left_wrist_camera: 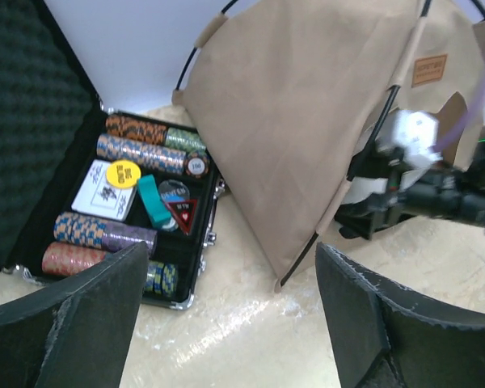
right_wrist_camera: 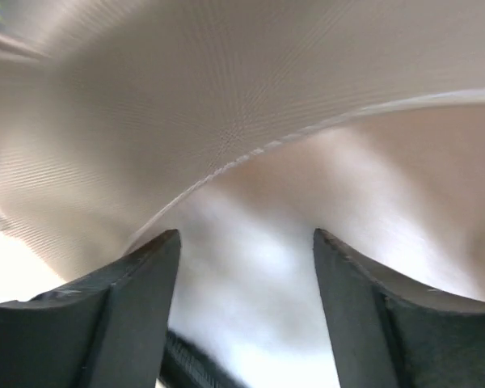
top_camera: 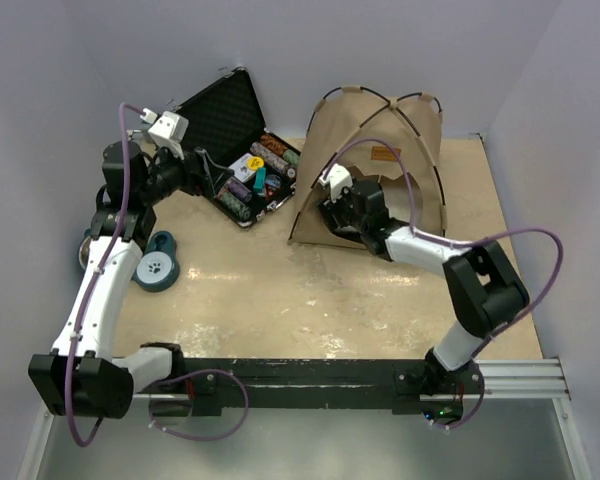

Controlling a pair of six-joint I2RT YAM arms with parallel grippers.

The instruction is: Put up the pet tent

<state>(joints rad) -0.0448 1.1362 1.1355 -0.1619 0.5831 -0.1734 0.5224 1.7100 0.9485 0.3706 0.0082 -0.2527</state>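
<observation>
The tent looks light, soft canvas on springy poles; grip a pole sleeve. The left pincer gapes empty left of it; the right pincer, apart, at its mouth.

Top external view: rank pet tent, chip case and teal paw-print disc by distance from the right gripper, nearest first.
1. pet tent: back right; the right gripper sits at its front opening.
2. chip case: back centre, just left of the tent.
3. teal paw-print disc: far left, closer to the front.
</observation>
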